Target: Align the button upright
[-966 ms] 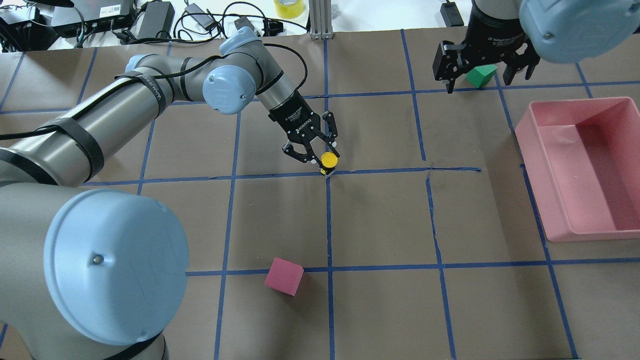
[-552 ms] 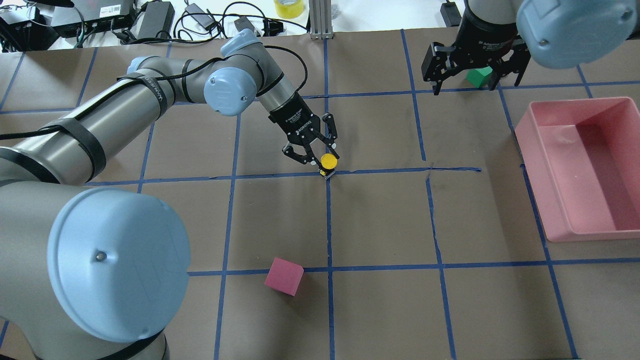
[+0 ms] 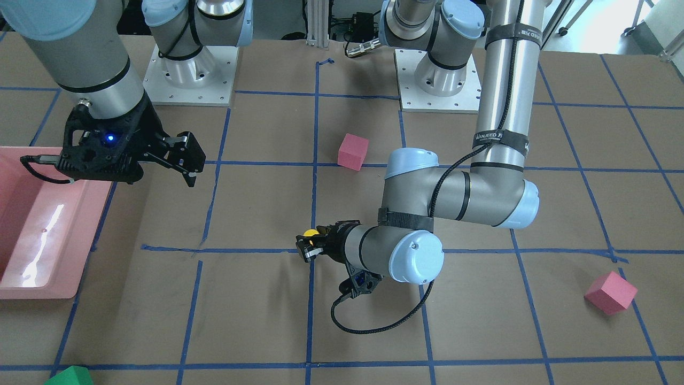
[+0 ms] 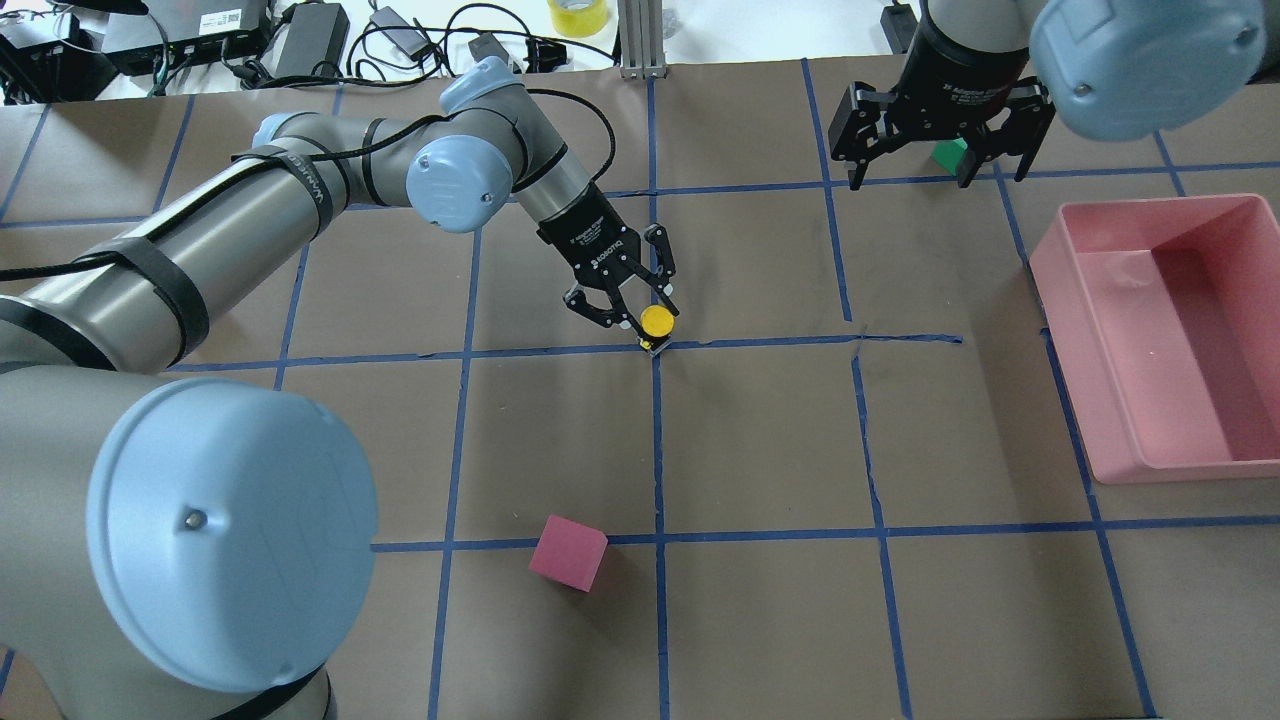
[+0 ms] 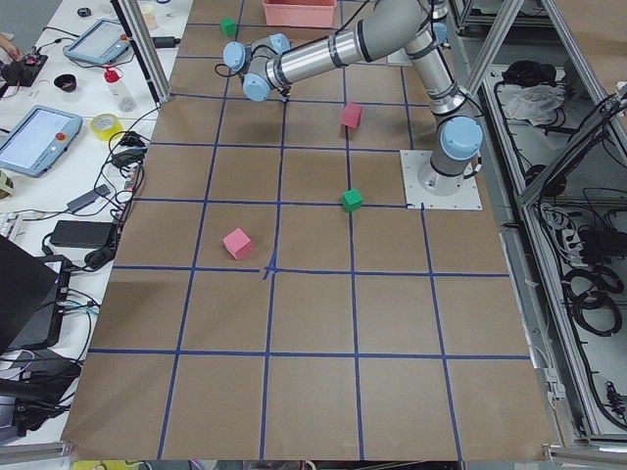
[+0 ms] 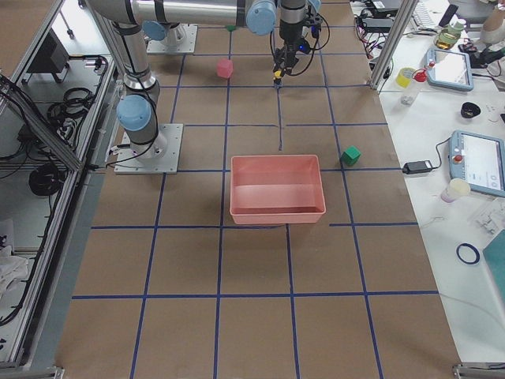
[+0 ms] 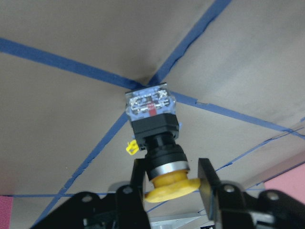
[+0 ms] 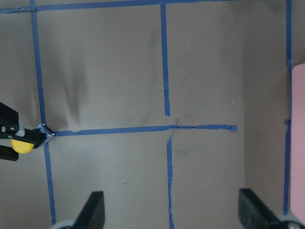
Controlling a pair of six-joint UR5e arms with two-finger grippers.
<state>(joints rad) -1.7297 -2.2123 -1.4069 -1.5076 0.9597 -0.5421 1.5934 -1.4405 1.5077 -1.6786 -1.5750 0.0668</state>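
The button [image 4: 657, 320] has a yellow mushroom cap and a black and grey body. Its base touches the table at a blue tape crossing, and it leans. My left gripper [image 4: 648, 318] is opening around the button's cap. In the left wrist view the fingers [image 7: 207, 177] flank the cap and the button [image 7: 152, 114] points away from the camera. The button also shows in the front view [image 3: 309, 233]. My right gripper [image 4: 935, 178] is open and empty at the far right, high above the table, and hides part of a green cube [image 4: 948, 152] in the top view.
A pink bin [image 4: 1060, 250] stands at the right edge. A pink cube [image 4: 568, 552] lies near the robot. A second pink cube [image 3: 610, 292] lies far out on the left arm's side. Cables and power bricks [image 4: 310, 40] lie beyond the table's far edge.
My right gripper has moved left, and now covers more of the green cube. My left gripper and the button have barely moved.
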